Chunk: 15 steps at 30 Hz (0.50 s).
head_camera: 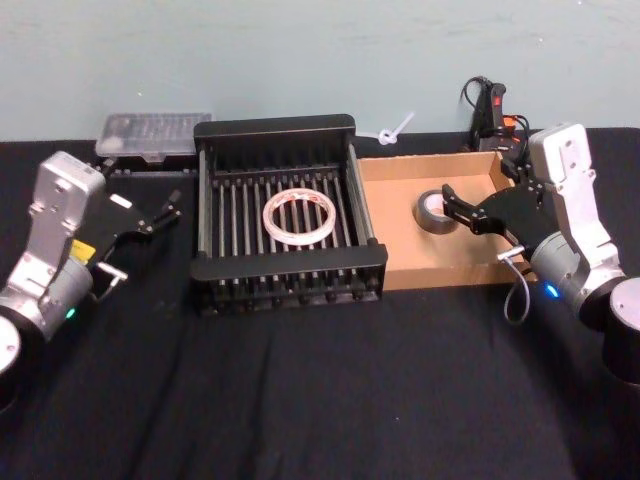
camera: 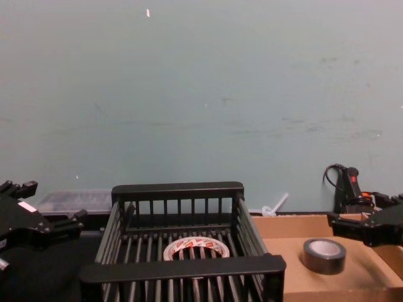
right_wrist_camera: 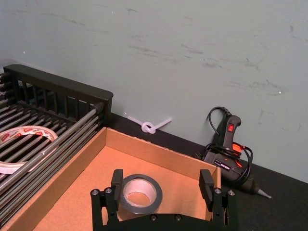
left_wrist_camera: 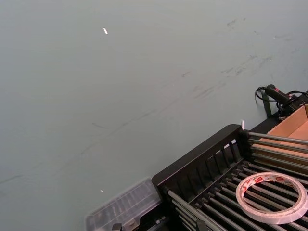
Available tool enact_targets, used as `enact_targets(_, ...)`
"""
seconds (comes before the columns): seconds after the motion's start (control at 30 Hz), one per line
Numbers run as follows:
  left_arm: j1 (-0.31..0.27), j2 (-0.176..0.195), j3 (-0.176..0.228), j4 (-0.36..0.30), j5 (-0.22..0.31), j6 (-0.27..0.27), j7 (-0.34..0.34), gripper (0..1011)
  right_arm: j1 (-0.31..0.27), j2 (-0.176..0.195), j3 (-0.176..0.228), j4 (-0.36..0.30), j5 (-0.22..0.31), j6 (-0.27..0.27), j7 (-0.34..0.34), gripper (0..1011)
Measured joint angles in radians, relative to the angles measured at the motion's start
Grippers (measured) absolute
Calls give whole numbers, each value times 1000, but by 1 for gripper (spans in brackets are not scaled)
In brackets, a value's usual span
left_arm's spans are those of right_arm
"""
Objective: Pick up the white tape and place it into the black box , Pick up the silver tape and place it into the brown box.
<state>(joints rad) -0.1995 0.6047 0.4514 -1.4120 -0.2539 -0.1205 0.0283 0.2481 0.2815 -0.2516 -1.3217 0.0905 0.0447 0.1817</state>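
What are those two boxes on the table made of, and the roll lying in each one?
The black box looks like moulded plastic: matte, with slatted bars and thick rims. The brown box looks like plain cardboard: tan, matte, with thin folded walls. The white tape seems a thin whitish film with red print. The silver tape looks like dull grey duct tape on a pale core.

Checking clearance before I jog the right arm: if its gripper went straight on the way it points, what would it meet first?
Most likely the silver tape: the open right gripper points at it from just short, over the brown box. How far above it the fingers ride is unclear, so they might pass over.
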Motion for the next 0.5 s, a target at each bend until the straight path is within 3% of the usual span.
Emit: enact_targets(0.5, 0, 0, 0, 0, 0, 0, 0, 1001, 0, 0, 0, 0, 1, 0, -1, 1003)
